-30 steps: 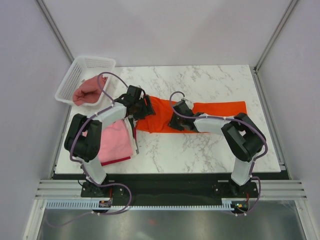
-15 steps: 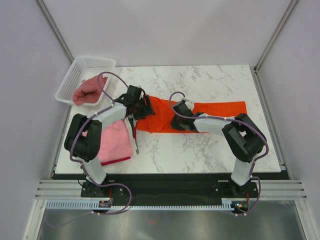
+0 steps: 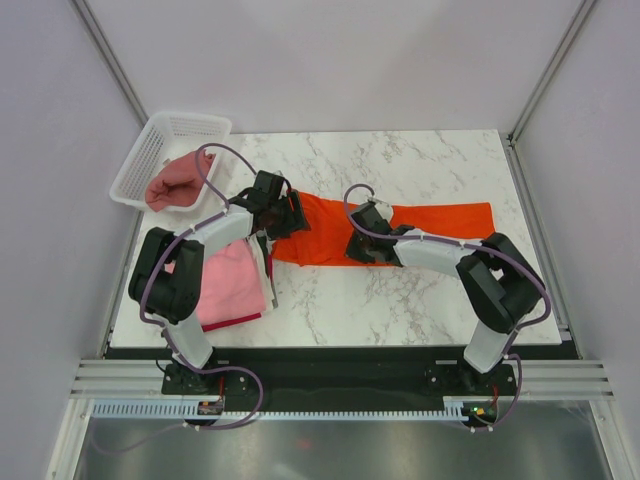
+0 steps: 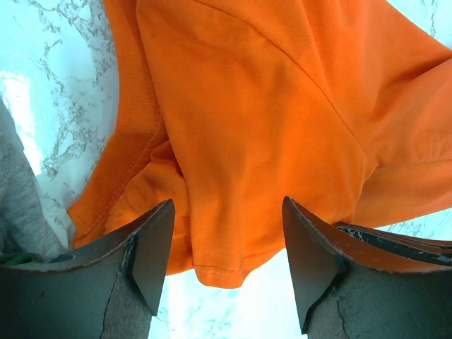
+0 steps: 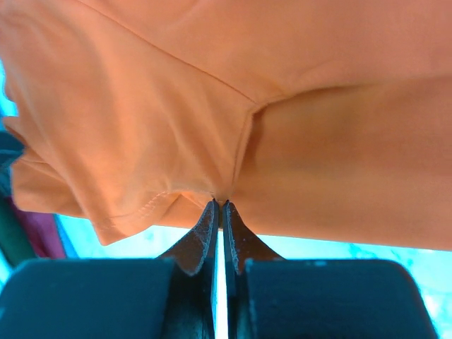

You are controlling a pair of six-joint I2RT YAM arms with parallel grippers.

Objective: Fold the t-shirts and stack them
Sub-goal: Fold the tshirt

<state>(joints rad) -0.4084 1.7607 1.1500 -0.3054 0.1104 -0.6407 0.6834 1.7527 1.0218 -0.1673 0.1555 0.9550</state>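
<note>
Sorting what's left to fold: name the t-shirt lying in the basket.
The dusty rose t-shirt, bunched in the white basket; the orange t-shirt lies spread on the table, the pink t-shirt folded there.

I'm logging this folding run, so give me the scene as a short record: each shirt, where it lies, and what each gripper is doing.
orange t-shirt: spread lengthwise across the marble table
left gripper: open, over the orange shirt's left end
right gripper: shut, pinching cloth at the orange shirt's near edge
pink t-shirt: folded, on top of a small stack at the table's left side
dusty rose t-shirt: bunched in the white mesh basket, far left corner
</note>
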